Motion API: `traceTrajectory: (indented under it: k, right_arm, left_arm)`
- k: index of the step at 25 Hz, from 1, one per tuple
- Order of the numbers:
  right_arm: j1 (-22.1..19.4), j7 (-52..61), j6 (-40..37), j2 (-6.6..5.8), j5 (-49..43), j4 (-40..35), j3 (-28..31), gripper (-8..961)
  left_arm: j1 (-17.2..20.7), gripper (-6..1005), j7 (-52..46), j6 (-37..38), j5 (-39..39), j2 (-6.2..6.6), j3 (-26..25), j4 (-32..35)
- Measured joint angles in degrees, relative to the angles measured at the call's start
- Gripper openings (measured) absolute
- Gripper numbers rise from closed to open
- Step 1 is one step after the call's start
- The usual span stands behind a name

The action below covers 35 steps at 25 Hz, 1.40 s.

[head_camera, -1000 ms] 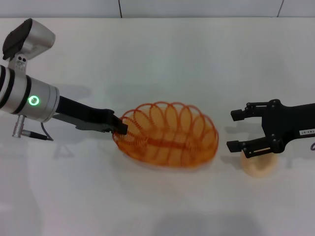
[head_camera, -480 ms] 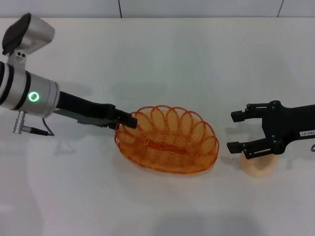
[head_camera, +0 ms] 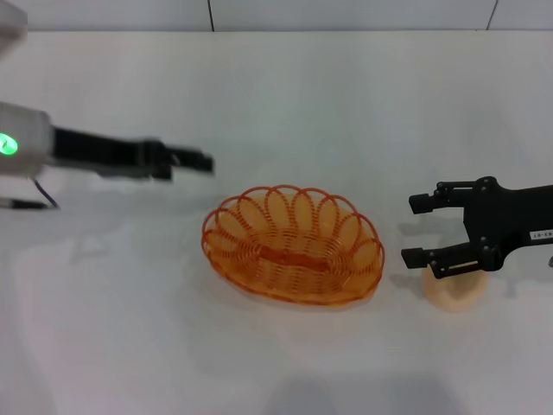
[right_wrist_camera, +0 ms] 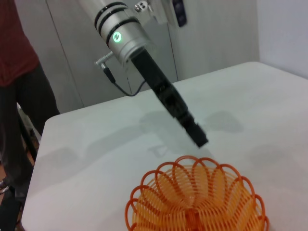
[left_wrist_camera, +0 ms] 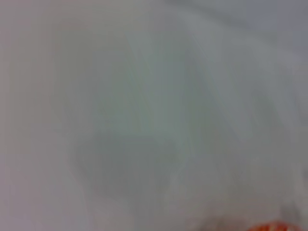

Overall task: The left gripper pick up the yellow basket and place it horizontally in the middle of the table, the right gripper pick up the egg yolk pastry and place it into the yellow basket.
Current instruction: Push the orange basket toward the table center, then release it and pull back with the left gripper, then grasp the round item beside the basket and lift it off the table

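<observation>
The orange basket (head_camera: pixel 294 246) lies flat, mouth up, in the middle of the white table (head_camera: pixel 285 86). It also shows in the right wrist view (right_wrist_camera: pixel 197 204), and as an orange sliver in the left wrist view (left_wrist_camera: pixel 274 226). My left gripper (head_camera: pixel 194 162) is clear of the basket, up and to its left above the table, and holds nothing. The right wrist view shows it (right_wrist_camera: pixel 199 137) just beyond the basket's rim. My right gripper (head_camera: pixel 416 230) is open, to the right of the basket. The egg yolk pastry (head_camera: pixel 454 294) lies on the table just below and behind its fingers, partly hidden.
A person in a red top (right_wrist_camera: pixel 14 48) stands beyond the table's far corner in the right wrist view. The table's far edge meets a grey wall (head_camera: pixel 346 13).
The left gripper set the basket down flat, let go of it and pulled back up and to the left. The right gripper and the pastry have not moved.
</observation>
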Motion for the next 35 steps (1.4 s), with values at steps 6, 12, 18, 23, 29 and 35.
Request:
traceTrajectory:
  k: [6, 12, 18, 23, 29, 35]
  right_arm:
    - [-0.2, 0.0, 0.0, -0.04, 0.2, 0.0, 0.0, 822]
    - [-0.4, 0.1, -0.1, -0.04, 0.2, -0.2, 0.1, 822]
    - [-0.4, 0.4, -0.1, -0.12, 0.8, -0.6, 0.4, 822]
    - [-0.1, 0.6, 0.0, -0.19, 1.5, -0.8, 0.6, 822]
    - [-0.2, 3.0, 0.6, -0.31, 1.5, -3.0, 0.7, 821]
    - [-0.6, 6.5, 0.6, -0.33, 1.4, -5.9, 0.6, 821]
  left_arm:
    - [7.1, 891, 9.4, 1.2, -19.8, 1.49, -7.0, 6.9]
    - [13.4, 889, 21.9, 1.8, -39.8, 1.08, -10.1, 7.2]
    - [15.7, 892, 31.8, 4.7, -46.2, -0.06, -10.2, 7.3]
    - [15.3, 891, 34.7, 6.9, -43.7, 0.25, -9.9, 7.7]
    - [14.9, 891, 36.2, 8.5, -33.0, 1.59, -9.7, 11.7]
    - [14.4, 891, 38.5, 12.0, -23.1, 4.08, -8.7, 13.1]
